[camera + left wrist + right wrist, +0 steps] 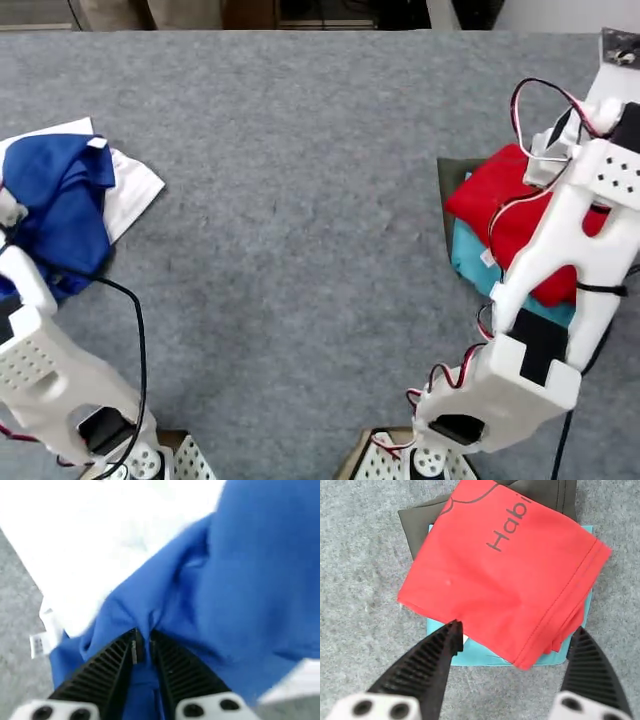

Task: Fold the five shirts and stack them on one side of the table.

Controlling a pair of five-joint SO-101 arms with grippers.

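Roughly, table (300,200): grey felt surface, with cloth at both side edges.
Right arm (560,260): reaches out over the folded stack on the table's right side.
Left arm (50,370): stretches to the loose shirts on the left side.
Blue shirt (60,190): crumpled, lying partly on top of the white one.
Red shirt (480,195): folded, on top of the stack, turned askew to the layers below.
White shirt (135,190): spread under the blue one, with a corner sticking out toward the table's middle.
Teal shirt (468,262): folded, directly beneath the red.
Dark shirt (450,172): at the bottom of the stack; olive or charcoal, hard to say.
Right gripper (517,626): jaws spread wide above the red shirt's near edge, holding nothing.
Left gripper (144,632): jaws pinched together on a fold of blue shirt.
Label tag (37,644): small and white, at the white shirt's edge.
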